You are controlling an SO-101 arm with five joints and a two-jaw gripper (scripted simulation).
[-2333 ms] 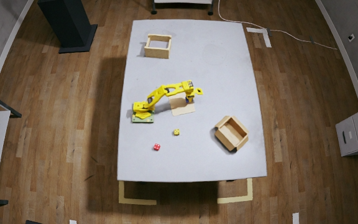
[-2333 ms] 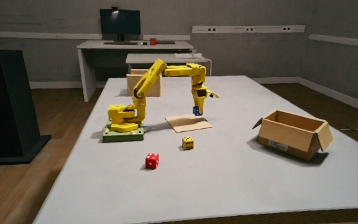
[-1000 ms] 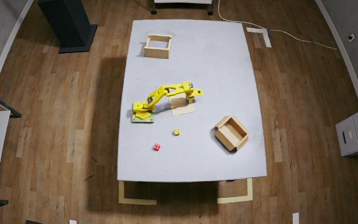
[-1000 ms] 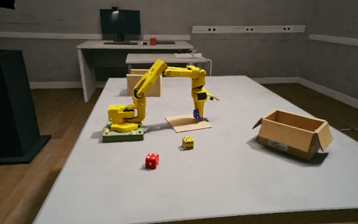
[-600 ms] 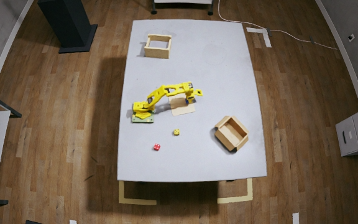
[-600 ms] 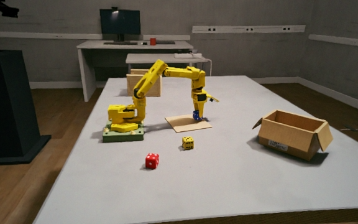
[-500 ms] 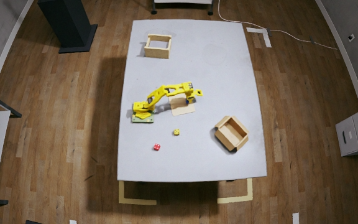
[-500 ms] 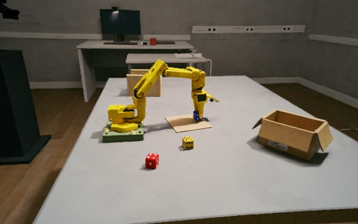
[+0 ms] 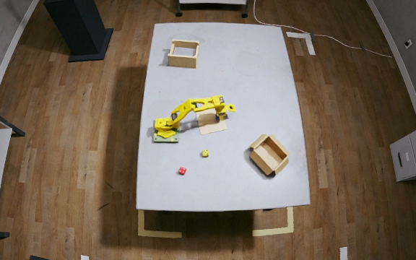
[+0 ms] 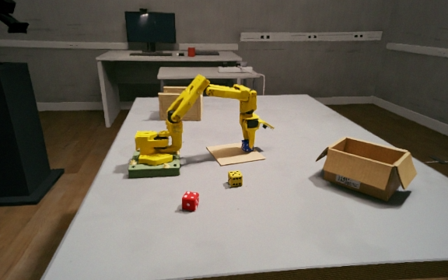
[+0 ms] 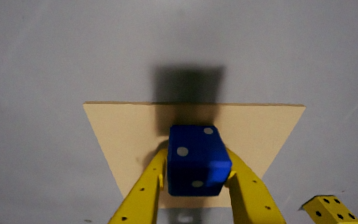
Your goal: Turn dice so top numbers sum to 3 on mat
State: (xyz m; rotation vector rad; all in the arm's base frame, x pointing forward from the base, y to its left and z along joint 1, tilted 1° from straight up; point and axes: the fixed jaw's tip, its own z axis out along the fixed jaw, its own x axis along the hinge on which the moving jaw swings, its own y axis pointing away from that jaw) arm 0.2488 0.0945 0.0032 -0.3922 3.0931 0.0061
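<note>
With the blue die (image 9: pixel 217 118) (image 10: pixel 246 145) (image 11: pixel 198 160) clamped in the gripper (image 9: pixel 221 116) (image 10: pixel 248 148) (image 11: pixel 197 172), the key relation is vertical: mat (image 9: pixel 212 126) (image 10: pixel 233 156) (image 11: pixel 125 135) below it, near the far edge from the base. Contact unclear; likely next: lower straight, keep its footprint inside.

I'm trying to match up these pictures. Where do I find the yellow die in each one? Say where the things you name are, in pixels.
Top: the yellow die (image 9: pixel 205 153) (image 10: pixel 235 179) (image 11: pixel 332 210) is just below the middle, up and right of the red die (image 9: pixel 182 170) (image 10: pixel 190 201).
Exterior: below the middle, slightly right of centre.
Wrist: bottom right corner, partly cut off by the picture's lower edge.
Shared landmark: the tan mat (image 9: pixel 212 127) (image 10: pixel 233 156) (image 11: pixel 122 132).
</note>
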